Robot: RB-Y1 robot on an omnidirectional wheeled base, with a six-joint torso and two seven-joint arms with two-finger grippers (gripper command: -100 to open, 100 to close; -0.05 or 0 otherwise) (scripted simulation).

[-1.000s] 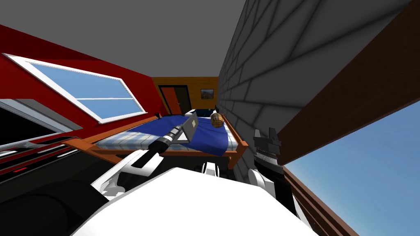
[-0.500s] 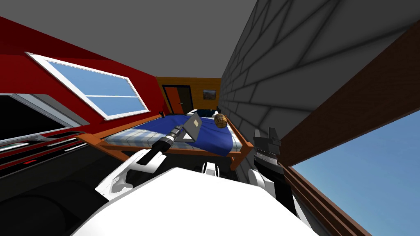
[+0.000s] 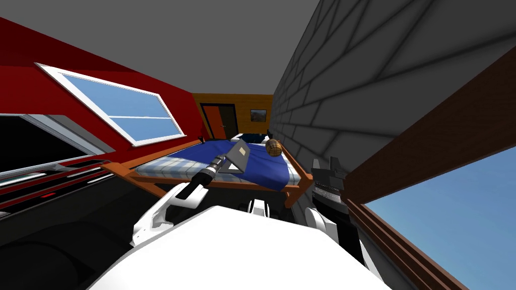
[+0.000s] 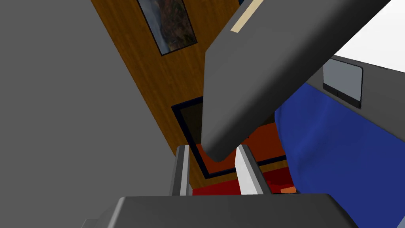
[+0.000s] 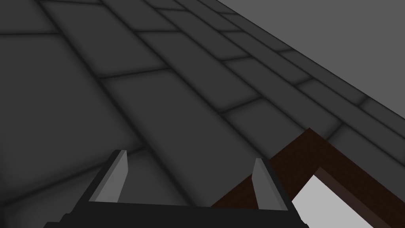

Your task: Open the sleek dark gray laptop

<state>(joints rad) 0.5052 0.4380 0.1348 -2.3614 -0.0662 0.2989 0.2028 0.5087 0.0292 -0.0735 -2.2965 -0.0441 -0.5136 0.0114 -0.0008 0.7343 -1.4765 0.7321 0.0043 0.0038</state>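
Note:
The dark grey laptop (image 3: pixel 239 156) stands partly open on the blue blanket (image 3: pixel 267 168) of a wooden bed (image 3: pixel 151 182). Its lid is raised at a slant over the base. My left arm reaches across the bed and my left gripper (image 3: pixel 224 161) is at the lid's near edge. In the left wrist view the left gripper (image 4: pixel 211 148) is open, with a corner of the lid (image 4: pixel 257 79) between its fingers. The base with its trackpad (image 4: pixel 342 81) lies beyond, on the blanket (image 4: pixel 336 142). My right gripper (image 3: pixel 327 168) hangs open by the grey wall, fingers (image 5: pixel 118 174) wide apart.
A brown chequered round cushion (image 3: pixel 272 147) lies at the bed's far end. The grey block wall (image 3: pixel 352 100) runs along the bed's right side, with a dark wooden window frame (image 3: pixel 433 161). A red wall with a window (image 3: pixel 126 108) is on the left, a door (image 3: pixel 221 121) at the back.
The whole head view has shifted a little, so I have moved. My left gripper stays at the lid, which stands slightly higher than before. The right arm has not moved.

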